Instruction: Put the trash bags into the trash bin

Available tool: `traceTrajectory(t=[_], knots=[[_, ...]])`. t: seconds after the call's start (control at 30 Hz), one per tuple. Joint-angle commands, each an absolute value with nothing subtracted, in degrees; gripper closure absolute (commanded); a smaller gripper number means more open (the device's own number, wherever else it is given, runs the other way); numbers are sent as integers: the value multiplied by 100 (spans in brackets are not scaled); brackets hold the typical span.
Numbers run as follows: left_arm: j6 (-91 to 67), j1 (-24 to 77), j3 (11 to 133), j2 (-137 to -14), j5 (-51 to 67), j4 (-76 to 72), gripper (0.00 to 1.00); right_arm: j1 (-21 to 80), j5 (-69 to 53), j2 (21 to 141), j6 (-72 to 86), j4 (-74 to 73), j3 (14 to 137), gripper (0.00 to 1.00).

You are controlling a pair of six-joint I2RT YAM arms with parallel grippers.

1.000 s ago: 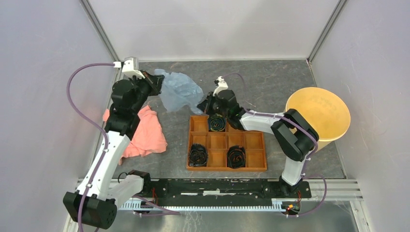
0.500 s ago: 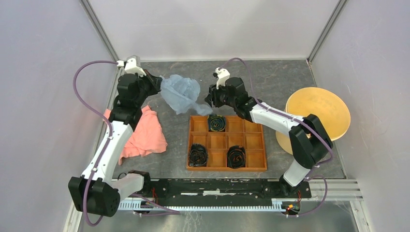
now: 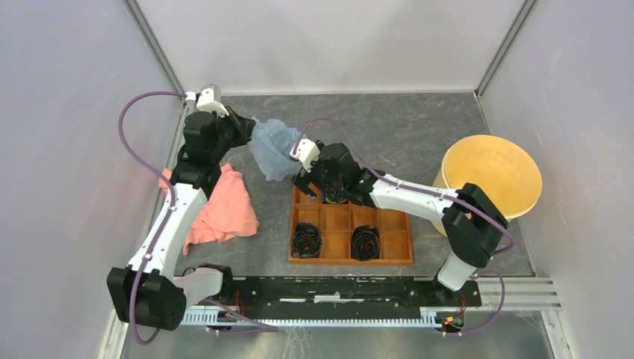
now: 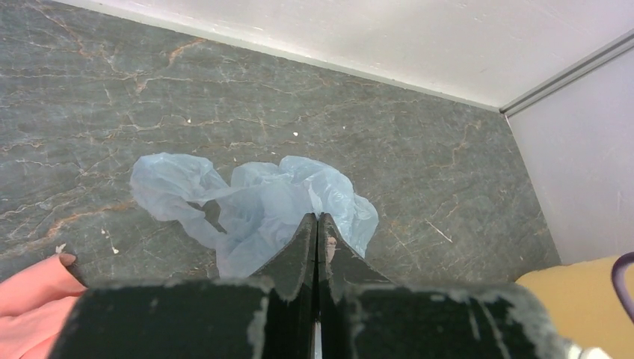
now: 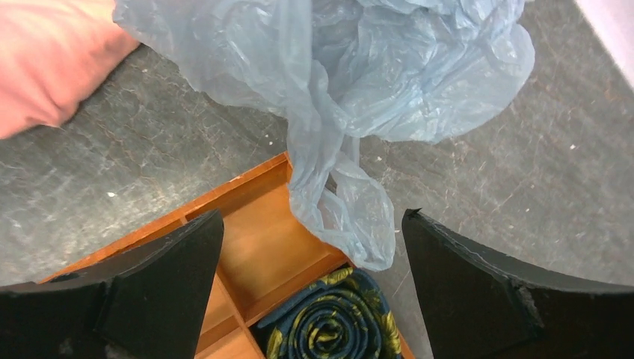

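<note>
The trash bag point(image 3: 271, 147), a crumpled pale blue film, hangs from my left gripper point(image 3: 241, 127), which is shut on its upper edge; in the left wrist view the bag point(image 4: 254, 198) bunches just past the closed fingertips of that gripper point(image 4: 317, 218). My right gripper point(image 3: 304, 181) hovers over the far left corner of the tray and stands wide open point(image 5: 312, 218). The bag's lower tail point(image 5: 345, 217) dangles between its fingers without touching either. The trash bin point(image 3: 490, 173), a round yellow-tan bucket, stands upright at the right, far from both grippers.
An orange compartmented tray point(image 3: 336, 221) holds three dark rolled ties point(image 3: 306, 238), one of them under the right gripper point(image 5: 336, 321). A salmon-pink cloth point(image 3: 222, 209) lies on the left beneath the left arm. Walls enclose the dark stone tabletop.
The right gripper has opened and turned, staying near the far left corner of the tray. The left gripper has held the bag, which now hangs narrower.
</note>
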State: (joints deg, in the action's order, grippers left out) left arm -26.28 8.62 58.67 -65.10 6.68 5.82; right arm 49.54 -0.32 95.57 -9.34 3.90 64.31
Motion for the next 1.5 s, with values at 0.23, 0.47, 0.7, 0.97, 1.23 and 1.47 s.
traceTrajectory(t=[0.23, 0.47, 0.7, 0.97, 1.23, 1.47], knots=[[-2782, 826, 6126, -6294, 565, 454, 98, 5212, 1241, 10744, -1491, 2138, 6978, 4], [-2794, 698, 6195, -6395, 659, 520, 84, 4902, -772, 10956, -54, 2737, 7312, 86], [-2760, 567, 6136, -6256, 687, 456, 7, 3336, -5478, 11681, 4853, 4574, 7977, 100], [-2682, 339, 6199, -6257, 172, 707, 0, 2743, -6091, 11754, 4356, 3679, 7959, 100], [-3064, -64, 6722, -7957, 1297, 1341, 1, 2583, -5888, 11686, 2390, 1630, 8294, 100], [-4318, -719, 6377, -9465, 4092, -289, 6, 2572, -6473, 11648, 1841, 1565, 8194, 100]])
